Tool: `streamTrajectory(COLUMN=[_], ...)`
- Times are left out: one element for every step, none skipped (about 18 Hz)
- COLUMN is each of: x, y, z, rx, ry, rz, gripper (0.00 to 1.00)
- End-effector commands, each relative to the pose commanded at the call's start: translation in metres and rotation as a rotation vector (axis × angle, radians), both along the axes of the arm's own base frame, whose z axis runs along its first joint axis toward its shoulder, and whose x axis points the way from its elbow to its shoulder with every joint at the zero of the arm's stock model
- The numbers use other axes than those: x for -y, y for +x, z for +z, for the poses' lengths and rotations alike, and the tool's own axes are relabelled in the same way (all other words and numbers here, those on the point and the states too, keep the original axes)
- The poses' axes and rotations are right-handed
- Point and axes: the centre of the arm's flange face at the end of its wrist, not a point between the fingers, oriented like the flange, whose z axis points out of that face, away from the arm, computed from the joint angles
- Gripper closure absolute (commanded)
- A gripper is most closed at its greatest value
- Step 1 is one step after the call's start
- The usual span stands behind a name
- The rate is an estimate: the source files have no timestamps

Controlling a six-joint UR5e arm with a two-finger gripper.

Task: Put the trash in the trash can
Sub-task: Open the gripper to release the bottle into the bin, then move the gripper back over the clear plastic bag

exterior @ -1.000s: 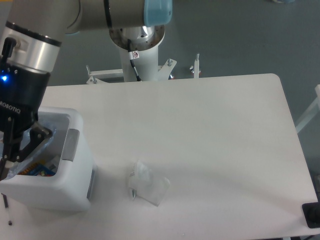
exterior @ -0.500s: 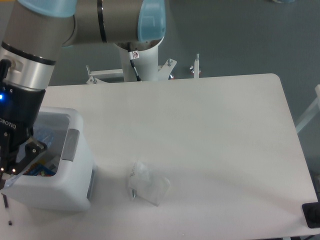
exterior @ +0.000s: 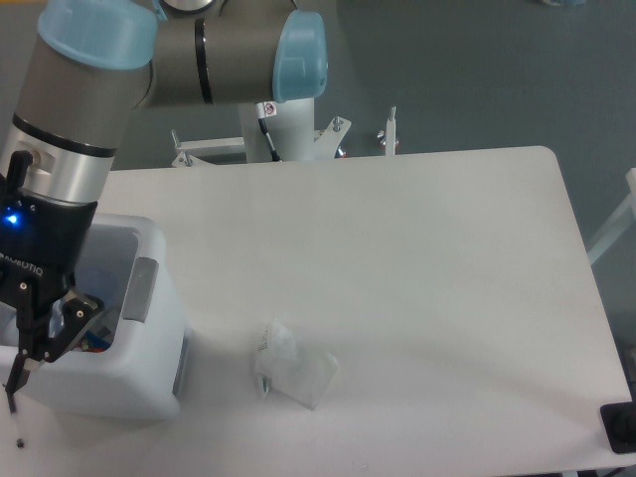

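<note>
The white trash can [exterior: 149, 348] stands at the table's left front. My gripper [exterior: 45, 333] hangs over its opening with the jaws apart and nothing between them. The clear bottle [exterior: 91, 341] lies inside the can; only a bit of its red-and-blue label and some clear plastic show past the fingers [exterior: 76, 310]. The crumpled translucent wrapper [exterior: 293, 366] lies on the table to the right of the can, well apart from the gripper.
The arm's base column [exterior: 278, 109] stands behind the table's far edge. A thin dark rod [exterior: 12, 390] shows at the table's front left corner beside the can. A dark object [exterior: 621, 427] sits at the front right edge.
My gripper has shifted down in the picture over the trash can. The bottle's label stays in the same spot inside the can. The wrapper has not moved.
</note>
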Motion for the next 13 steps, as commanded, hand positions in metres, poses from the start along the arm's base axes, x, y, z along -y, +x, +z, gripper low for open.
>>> streamTrajectory(x=[-0.001,-0.001,-0.002,-0.001,-0.001,0.001,0.006,0.010,0.015,0.024,0.033,0.042,0.052], y=[0.000,0.000,-0.001,-0.002,-0.006,-0.013,-0.028,-0.043,-0.058,-0.081,-0.106,-0.127,-0.146], z=[-0.003,-0.008,-0.011,-0.015,-0.016,-0.020,-0.024,-0.027,-0.028,-0.033,-0.038,-0.044,-0.049], rx=[0.003,0.006,0.007,0.010,0.012,0.016,0.021,0.028,0.034,0.040,0.047,0.054,0.061], ry=[-0.005,-0.013,-0.019,-0.024,-0.027,-0.034,-0.041,-0.046,-0.048,-0.056,-0.063,-0.071,-0.077], rz=[0.000,0.001,0.002,0.004,0.010,0.021,0.043,0.069,0.095,0.130,0.166,0.198,0.228], gripper=[0.22,0.17,0.10,0.07,0.04,0.00,0.00,0.00,0.00,0.00,0.00,0.00,0.00])
